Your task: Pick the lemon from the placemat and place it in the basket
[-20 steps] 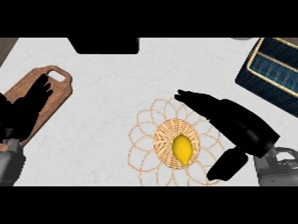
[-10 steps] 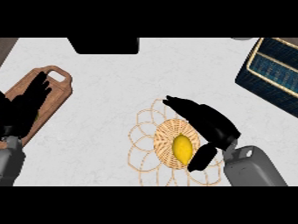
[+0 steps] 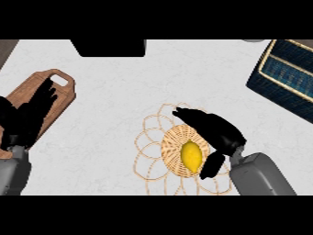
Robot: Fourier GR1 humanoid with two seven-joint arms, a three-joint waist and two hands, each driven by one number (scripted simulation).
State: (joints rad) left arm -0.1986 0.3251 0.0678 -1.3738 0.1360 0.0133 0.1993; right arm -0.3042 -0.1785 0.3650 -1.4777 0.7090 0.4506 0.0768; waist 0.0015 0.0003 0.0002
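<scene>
A yellow lemon (image 3: 191, 155) lies on the woven centre of a round wicker placemat (image 3: 157, 151) in the lower middle of the head view. My right hand (image 3: 213, 131) hovers just to the lemon's right and above it, fingers bent downward beside it, thumb (image 3: 211, 166) low at the lemon's right; it holds nothing. The dark blue basket (image 3: 298, 80) with a tan rim stands at the far right edge, partly cut off. My left hand (image 3: 23, 117) rests open at the left, fingers up, over a wooden board.
A wooden cutting board (image 3: 50, 98) with a handle hole lies at the left under my left hand. A black object (image 3: 108, 47) sits at the top edge. White marbled counter stretches between the placemat and the basket.
My right hand has moved left and down, from right of the placemat to right beside the lemon, fingers lowering around it. The left hand and the lemon have stayed put.
</scene>
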